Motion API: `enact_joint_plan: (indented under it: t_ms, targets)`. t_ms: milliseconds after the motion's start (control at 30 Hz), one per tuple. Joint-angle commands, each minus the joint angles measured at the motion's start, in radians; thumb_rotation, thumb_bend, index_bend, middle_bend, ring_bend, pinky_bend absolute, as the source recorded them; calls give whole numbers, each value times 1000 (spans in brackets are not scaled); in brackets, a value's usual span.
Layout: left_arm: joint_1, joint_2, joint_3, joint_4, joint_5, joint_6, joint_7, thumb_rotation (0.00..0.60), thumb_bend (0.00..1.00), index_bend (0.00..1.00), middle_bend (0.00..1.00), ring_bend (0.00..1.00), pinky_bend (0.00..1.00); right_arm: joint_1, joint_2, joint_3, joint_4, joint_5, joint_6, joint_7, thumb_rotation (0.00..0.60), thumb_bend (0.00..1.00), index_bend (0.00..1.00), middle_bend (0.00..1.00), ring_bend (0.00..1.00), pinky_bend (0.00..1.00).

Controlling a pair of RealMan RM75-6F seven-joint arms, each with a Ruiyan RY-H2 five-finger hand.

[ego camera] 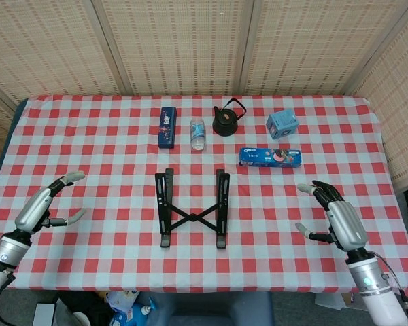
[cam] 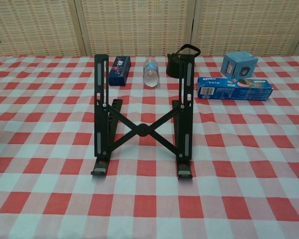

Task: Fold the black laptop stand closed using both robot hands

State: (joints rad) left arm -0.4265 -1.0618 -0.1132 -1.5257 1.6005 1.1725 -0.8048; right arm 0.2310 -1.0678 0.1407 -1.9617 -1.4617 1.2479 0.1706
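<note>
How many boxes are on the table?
3: a dark blue box back left, a light blue cube box back right, and an Oreo box in front of it.

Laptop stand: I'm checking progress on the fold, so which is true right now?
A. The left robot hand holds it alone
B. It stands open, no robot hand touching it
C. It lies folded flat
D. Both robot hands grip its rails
B: the stand is still spread in an X, with the left robot hand and right robot hand open and well off to either side.
</note>
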Motion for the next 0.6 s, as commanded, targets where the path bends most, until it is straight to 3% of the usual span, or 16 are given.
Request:
enact_joint_plan:
  t_ms: [33,67,233,600]
  targets:
    - [-83,-26,-3,53,36,-68,-91,29,238,143,160,176,200,61,-11,11,-22,44,-92,29,600,211,82,153,41,89]
    - [-96,-36,-3,63,37,-78,-103,4,236,139,160,176,200,75,-15,13,-23,55,-114,37,600,210,48,120,17,88]
    - [-166,-82,-3,104,37,-133,-166,0,226,127,160,176,199,134,-68,35,-16,122,-199,107,600,192,0,30,0,68]
    - [-285,-184,-2,179,-6,-249,-306,0,225,139,165,188,199,255,-182,73,64,215,-337,170,600,189,0,21,0,68]
